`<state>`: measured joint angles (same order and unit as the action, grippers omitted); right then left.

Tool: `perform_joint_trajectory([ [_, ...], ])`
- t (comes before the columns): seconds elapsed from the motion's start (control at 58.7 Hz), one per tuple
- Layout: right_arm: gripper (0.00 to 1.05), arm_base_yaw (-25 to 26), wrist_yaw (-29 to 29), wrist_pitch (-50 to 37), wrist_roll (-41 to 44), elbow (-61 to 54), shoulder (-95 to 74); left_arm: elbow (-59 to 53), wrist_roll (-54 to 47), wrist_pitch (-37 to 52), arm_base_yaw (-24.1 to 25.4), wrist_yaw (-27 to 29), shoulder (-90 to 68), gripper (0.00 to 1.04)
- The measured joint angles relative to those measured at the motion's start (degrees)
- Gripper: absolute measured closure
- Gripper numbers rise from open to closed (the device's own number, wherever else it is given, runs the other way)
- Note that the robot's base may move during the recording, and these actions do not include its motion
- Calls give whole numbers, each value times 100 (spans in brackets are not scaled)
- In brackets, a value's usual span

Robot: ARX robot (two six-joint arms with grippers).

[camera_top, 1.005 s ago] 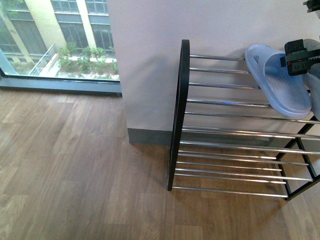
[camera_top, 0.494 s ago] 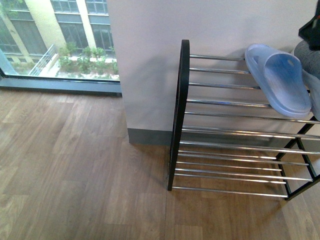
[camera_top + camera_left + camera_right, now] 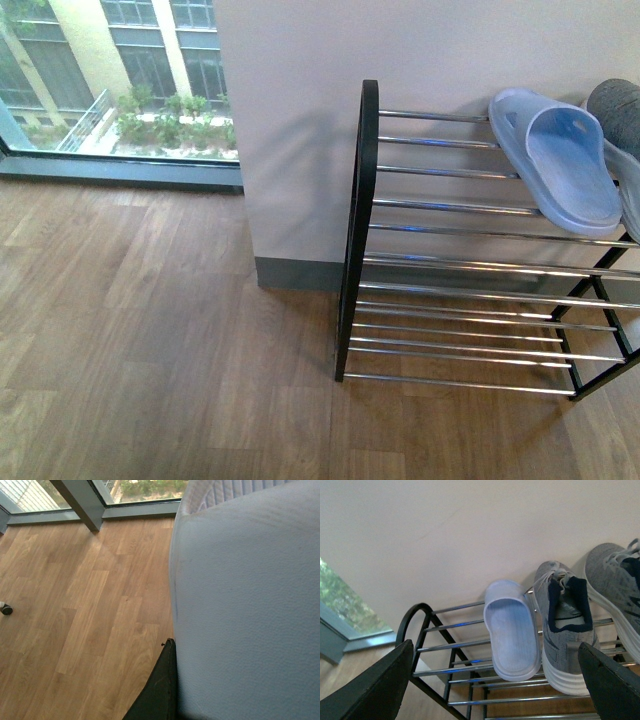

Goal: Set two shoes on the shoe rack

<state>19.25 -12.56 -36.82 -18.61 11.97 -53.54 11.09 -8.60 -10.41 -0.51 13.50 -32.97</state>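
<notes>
Right wrist view showed the right gripper (image 3: 495, 680) with its jaws spread wide and holding nothing, both grey sneakers (image 3: 566, 625) lying ahead on the top tier of the shoe rack (image 3: 450, 645), long axes running toward the wall, beside a blue slipper (image 3: 512, 630). The left jaws were shut.

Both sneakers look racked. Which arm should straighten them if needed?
Right. Its open gripper faces both sneakers on the rack; the left wrist view shows floor, no rack.
</notes>
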Motion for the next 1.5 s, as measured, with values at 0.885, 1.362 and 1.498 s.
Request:
perform_joint_trajectory([
  [0.885,103,-1174,538,409,1829,-1088,1987,0,0,0,0,0,0,103],
  [1.362,103,-1899,1241,1679,1834,-1093,3355,0,0,0,0,0,0,103],
  [1.498,103,-1902,1241,1943,1834,-1093,3626,0,0,0,0,0,0,103],
])
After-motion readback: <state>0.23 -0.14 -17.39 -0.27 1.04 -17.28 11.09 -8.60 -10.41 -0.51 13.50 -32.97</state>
